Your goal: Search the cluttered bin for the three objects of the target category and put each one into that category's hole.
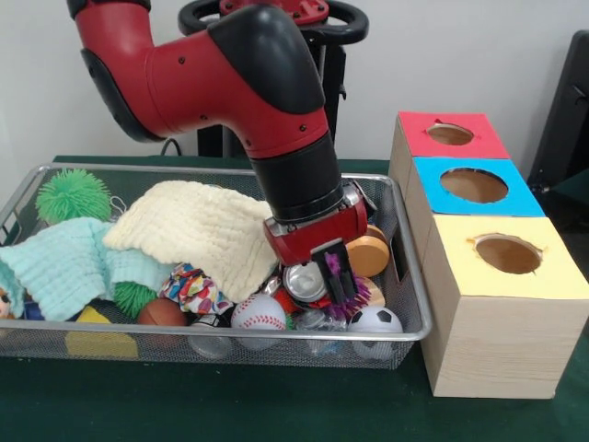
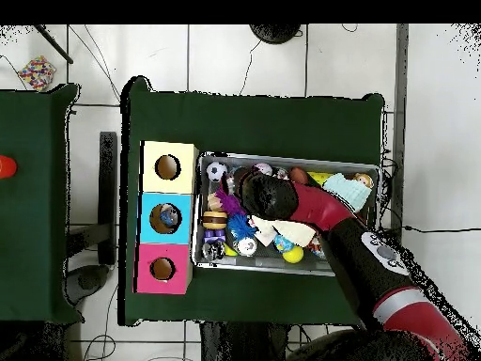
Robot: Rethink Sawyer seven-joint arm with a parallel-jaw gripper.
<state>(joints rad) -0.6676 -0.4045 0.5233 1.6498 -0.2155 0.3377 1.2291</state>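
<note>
My gripper [image 1: 333, 276] is down inside the wire bin [image 1: 416, 318] at its right end, among the clutter. Right at it lie a silver can [image 1: 305, 281] and a purple spiky toy [image 1: 354, 293]; I cannot make out whether it holds either. A baseball [image 1: 259, 312], a soccer ball [image 1: 375, 320] and a brown football [image 1: 163, 312] lie along the bin's front wall. From overhead the arm [image 2: 282, 199] covers the bin's middle and hides the gripper. The soccer ball [image 2: 217, 171] sits in a corner near the box.
A wooden box beside the bin has a red hole [image 1: 450, 134], a blue hole [image 1: 474, 185] and a yellow hole [image 1: 508, 253]. A cream cloth [image 1: 202, 230], a mint cloth [image 1: 64, 267], a green spiky ball [image 1: 74, 195] and a wooden disc [image 1: 370, 255] fill the bin.
</note>
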